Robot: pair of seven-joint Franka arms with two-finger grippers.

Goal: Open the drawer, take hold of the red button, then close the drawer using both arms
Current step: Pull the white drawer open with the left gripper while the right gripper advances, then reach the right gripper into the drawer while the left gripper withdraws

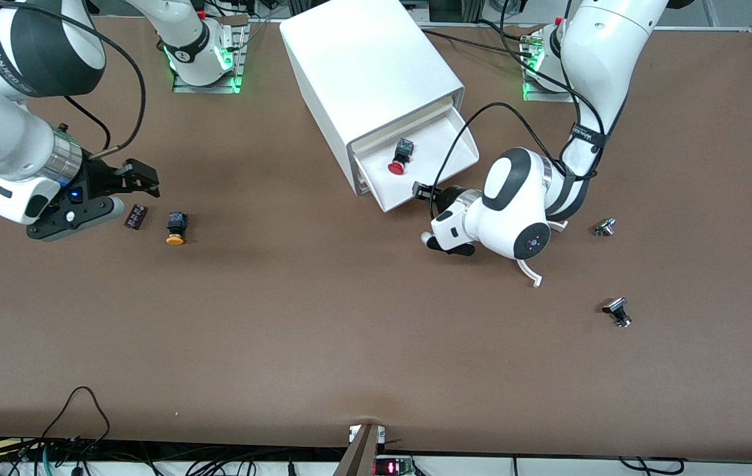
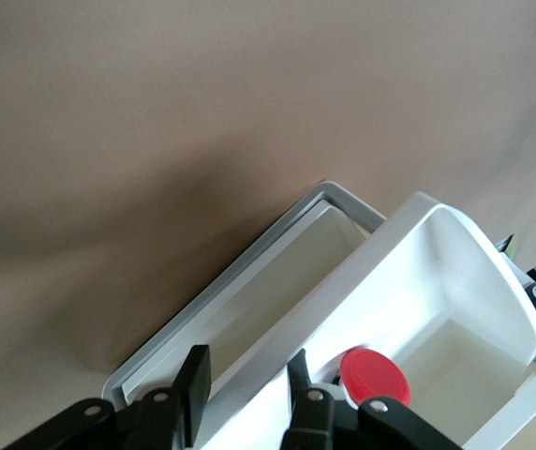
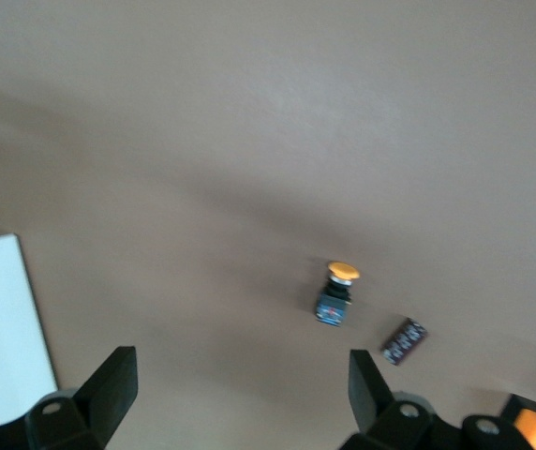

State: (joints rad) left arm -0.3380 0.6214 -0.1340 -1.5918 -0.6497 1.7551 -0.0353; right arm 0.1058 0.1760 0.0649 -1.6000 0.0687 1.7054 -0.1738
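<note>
Drawer is being pulled out, red button lying in it. Left gripper clenched on drawer's front lip at about 5 o'clock of the button. Right gripper moves, jaws wide, over the table by yellow button. Opening step is still under way; next calls for reaching into the tray for the red cap.

text: "WANFEED" (partly legible) | on: right arm black band
</note>
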